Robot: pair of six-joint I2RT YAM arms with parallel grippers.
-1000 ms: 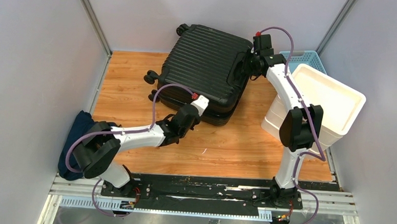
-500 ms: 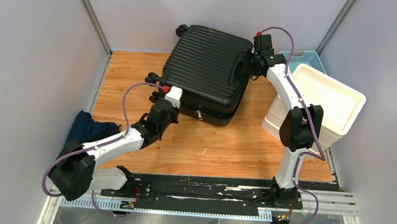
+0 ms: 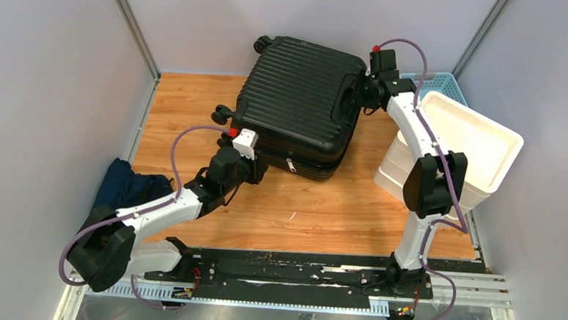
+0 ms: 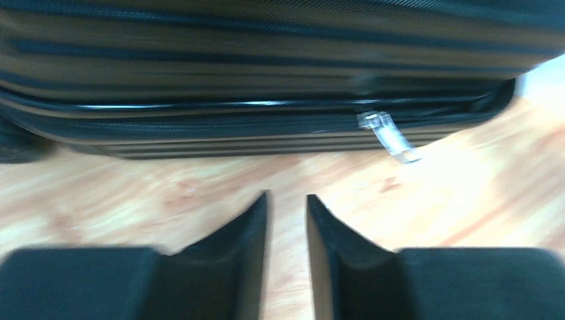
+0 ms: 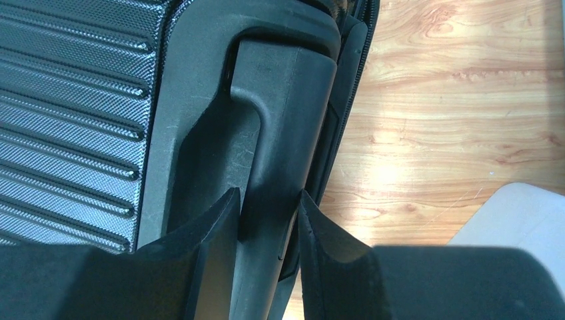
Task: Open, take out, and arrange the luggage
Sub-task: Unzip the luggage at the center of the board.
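R tool (image 5: pixel 268 197) pinching handle (image 5: pixel 283 113) of luggage (image 5: pixel 66 100) (ribbed shell), wood tabletop (image 5: pixel 453 100) at rt.

Two arms stand bolted to the black base plate (image 3: pixel 290 267), and both the left arm (image 3: pixel 163 206) and the right arm (image 3: pixel 414 134) wear white shells with chunky black joints. A purple cable (image 3: pixel 176 154) loops along each, ending in a red plug (image 3: pixel 376 47) at the end farthest from the plate. The left gripper (image 4: pixel 286 200) and right gripper (image 5: pixel 266 200) carry matte black wedge fingers.
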